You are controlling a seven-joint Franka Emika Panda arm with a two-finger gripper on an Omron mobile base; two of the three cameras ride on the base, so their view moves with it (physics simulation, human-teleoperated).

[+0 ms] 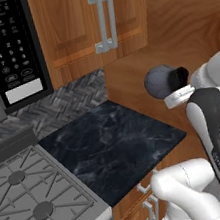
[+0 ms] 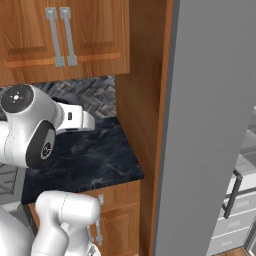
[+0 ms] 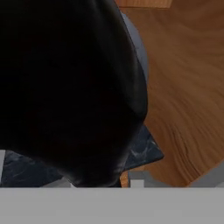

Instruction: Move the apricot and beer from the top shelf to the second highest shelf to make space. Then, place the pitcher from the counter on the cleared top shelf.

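Up in the left base view, the arm bends from the lower right, its wrist raised above the counter (image 1: 112,142) beside the wooden side panel (image 1: 179,24). The gripper (image 1: 181,77) carries the pitcher (image 1: 159,81), a smoky-grey round body lifted clear of the stone, jaws clamped on it. Next, the right base view shows the white elbow at left, forearm reaching right over the counter (image 2: 85,160). Lastly, the hand view has the pitcher (image 3: 65,87) looming dark and close.
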